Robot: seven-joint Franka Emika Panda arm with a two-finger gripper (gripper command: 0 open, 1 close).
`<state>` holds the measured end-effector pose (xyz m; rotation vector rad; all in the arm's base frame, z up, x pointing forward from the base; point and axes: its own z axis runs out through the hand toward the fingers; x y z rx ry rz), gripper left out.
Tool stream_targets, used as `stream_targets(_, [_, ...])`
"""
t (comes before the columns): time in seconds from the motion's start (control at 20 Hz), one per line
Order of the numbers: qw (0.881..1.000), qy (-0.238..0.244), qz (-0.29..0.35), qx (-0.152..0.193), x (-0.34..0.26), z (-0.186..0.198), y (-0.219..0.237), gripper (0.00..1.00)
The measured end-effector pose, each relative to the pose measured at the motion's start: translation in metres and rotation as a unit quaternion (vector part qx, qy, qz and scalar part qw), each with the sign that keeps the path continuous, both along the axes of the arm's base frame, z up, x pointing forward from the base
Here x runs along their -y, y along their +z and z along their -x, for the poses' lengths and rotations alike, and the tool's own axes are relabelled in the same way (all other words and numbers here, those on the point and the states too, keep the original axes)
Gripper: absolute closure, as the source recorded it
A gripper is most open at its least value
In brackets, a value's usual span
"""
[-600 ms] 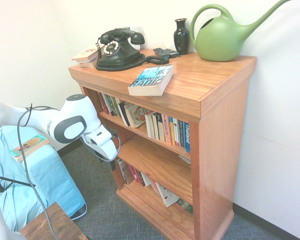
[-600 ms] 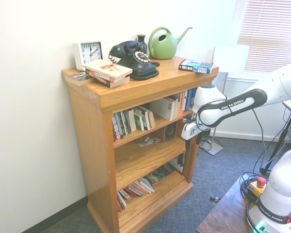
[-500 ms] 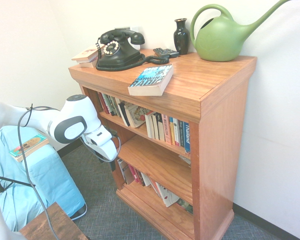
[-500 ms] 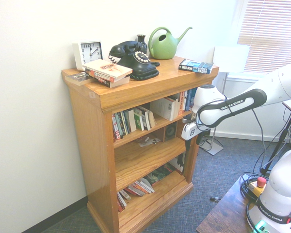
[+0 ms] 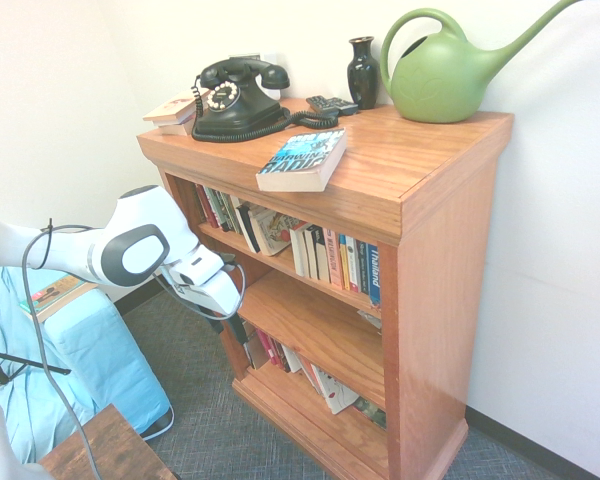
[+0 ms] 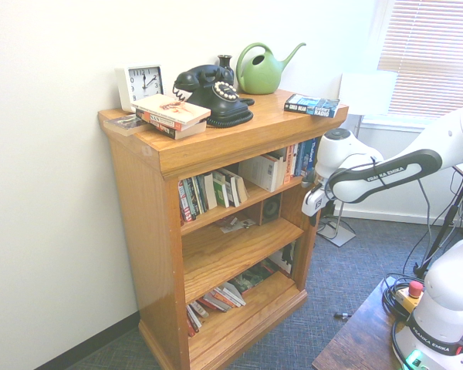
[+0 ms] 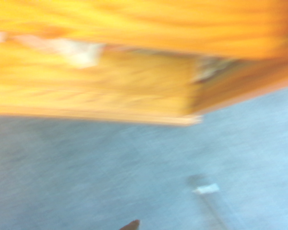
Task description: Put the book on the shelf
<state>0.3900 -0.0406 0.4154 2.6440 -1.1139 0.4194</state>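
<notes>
Book point(image 5: 303, 159) lies flat atop bookcase; end effector point(image 5: 236, 328) empty beside shelf point(image 5: 332, 283)

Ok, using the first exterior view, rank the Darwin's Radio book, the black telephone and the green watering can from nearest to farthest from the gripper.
The gripper hangs low, in front of the bookcase's lower shelves.
1. Darwin's Radio book: lying flat near the front edge of the bookcase top.
2. Black telephone: further back on the top, toward the wall.
3. Green watering can: far back corner of the top.
</notes>
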Motion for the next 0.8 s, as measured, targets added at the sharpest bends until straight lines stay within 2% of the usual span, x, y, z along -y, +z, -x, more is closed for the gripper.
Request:
stream_targets(0.2, [0.994, 0.006, 0.102, 0.043, 0.046, 0.032, 0.056, 0.0])
stream_targets(0.4, [0.974, 0.03, 0.211, 0.073, 0.083, 0.049, 0.1, 0.0])
stream_targets(0.55, [0.95, 0.068, 0.291, 0.09, 0.102, 0.046, 0.126, 0.0])
stream_targets(0.8, [0.897, 0.126, 0.406, 0.12, 0.106, 0.021, 0.16, 0.0])
